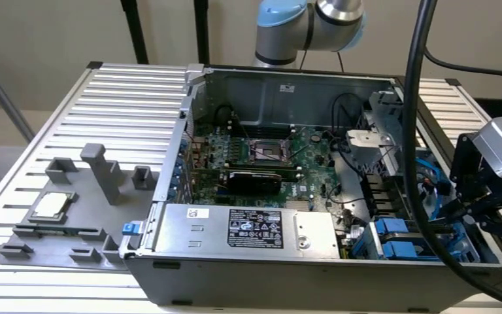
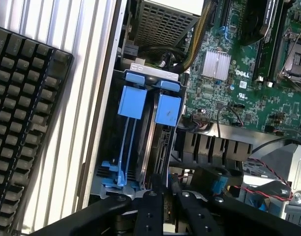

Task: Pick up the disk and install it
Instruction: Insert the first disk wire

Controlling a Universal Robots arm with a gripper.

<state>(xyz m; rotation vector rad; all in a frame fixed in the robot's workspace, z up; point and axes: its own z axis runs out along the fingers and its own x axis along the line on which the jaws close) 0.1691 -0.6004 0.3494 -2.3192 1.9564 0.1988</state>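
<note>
The disk (image 2: 154, 142) stands on edge in the drive bay of the open computer case (image 1: 172, 196), a silver-grey slab between bright blue carrier rails and tabs (image 2: 167, 109). In the exterior view those blue carriers (image 1: 397, 239) sit at the case's near corner on the exterior view's right. My gripper (image 2: 167, 199) hangs right over the near end of the disk. Its black fingers (image 2: 150, 209) are drawn close together, with only a thin dark slit between them. In the exterior view the gripper (image 1: 488, 219) is just off the case's right side, above the bay.
Around the bay lie the green motherboard (image 2: 239, 83), a grey power supply with a black label (image 1: 251, 229), and loose black and red cables (image 2: 268, 172). A black keyboard (image 2: 22, 113) rests on the ribbed table. A grey fixture with a small silver chip-like part (image 1: 50, 206) is at the exterior view's left.
</note>
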